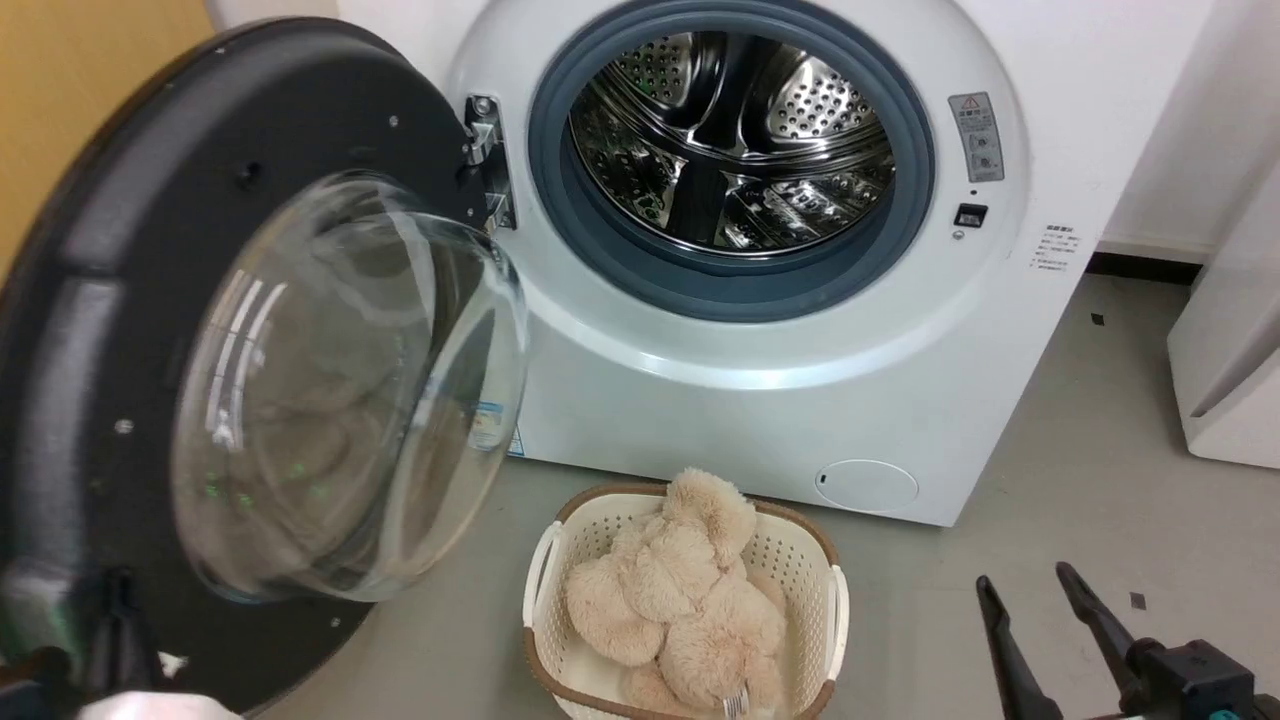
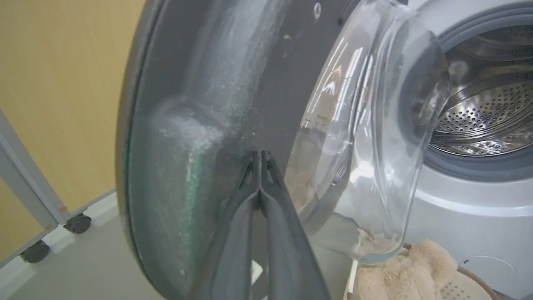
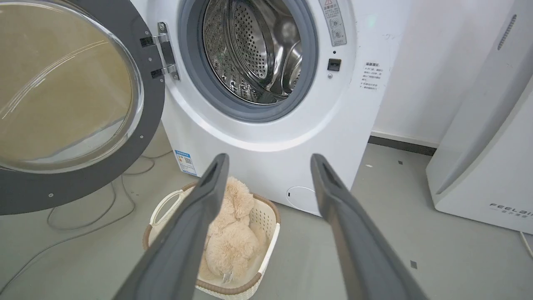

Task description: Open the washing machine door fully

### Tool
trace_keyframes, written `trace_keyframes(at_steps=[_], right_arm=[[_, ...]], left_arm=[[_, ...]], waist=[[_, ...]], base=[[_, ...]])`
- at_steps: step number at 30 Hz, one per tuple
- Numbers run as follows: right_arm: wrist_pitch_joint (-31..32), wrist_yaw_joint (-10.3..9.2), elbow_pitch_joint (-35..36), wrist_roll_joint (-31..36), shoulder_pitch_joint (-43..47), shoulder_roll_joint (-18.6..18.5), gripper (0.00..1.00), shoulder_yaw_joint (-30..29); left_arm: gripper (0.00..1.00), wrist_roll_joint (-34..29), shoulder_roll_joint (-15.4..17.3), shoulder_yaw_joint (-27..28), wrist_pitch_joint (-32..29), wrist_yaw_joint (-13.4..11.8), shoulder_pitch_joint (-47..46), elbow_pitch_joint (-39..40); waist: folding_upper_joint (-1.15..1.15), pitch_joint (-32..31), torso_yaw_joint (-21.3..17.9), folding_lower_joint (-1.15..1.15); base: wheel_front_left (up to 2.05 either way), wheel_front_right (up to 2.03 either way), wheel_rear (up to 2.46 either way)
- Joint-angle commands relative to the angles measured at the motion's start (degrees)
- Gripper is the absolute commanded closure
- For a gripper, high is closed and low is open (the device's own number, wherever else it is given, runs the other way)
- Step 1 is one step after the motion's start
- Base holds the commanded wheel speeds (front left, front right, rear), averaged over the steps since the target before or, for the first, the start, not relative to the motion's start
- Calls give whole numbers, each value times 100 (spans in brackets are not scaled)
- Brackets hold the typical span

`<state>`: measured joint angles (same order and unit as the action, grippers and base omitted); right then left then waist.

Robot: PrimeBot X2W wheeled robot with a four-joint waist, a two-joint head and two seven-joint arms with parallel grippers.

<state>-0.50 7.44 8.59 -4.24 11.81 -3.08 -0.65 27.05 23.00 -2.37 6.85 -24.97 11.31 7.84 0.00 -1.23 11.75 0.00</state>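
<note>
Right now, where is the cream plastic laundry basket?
Head view, bottom centre: the cream plastic basket stands before the white washing machine, right of the open round black door.

I worked in a laundry corner that looked more like a test room than a home. A white front-loading washing machine (image 1: 760,420) stood on a bare grey floor (image 1: 1050,540), with a laundry basket (image 1: 795,555) before it. Loose cables (image 3: 75,228) trailed behind, a grey frame (image 2: 25,179) rode on castors (image 2: 78,223) beside a yellow panel (image 2: 62,83), and another white appliance (image 3: 491,166) stood nearby.
</note>
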Motion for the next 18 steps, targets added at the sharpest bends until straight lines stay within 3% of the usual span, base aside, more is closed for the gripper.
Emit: trace_keyframes(at_steps=[1,12,18], right_arm=[[25,5,51,17,64,20,0,-28],[60,5,97,11,1,20,0,-109],[66,5,65,0,-49,20,0,-49]], left_arm=[[100,162,112,200,144,135,-203,-294],[100,414,397,693,688,668,-1014,-1836],[100,374,269,889,792,735,-1075,-2210]], waist=[[0,23,-31,0],[0,125,-157,0],[0,118,-333,0]], base=[[0,0,0],[0,0,0],[0,0,0]])
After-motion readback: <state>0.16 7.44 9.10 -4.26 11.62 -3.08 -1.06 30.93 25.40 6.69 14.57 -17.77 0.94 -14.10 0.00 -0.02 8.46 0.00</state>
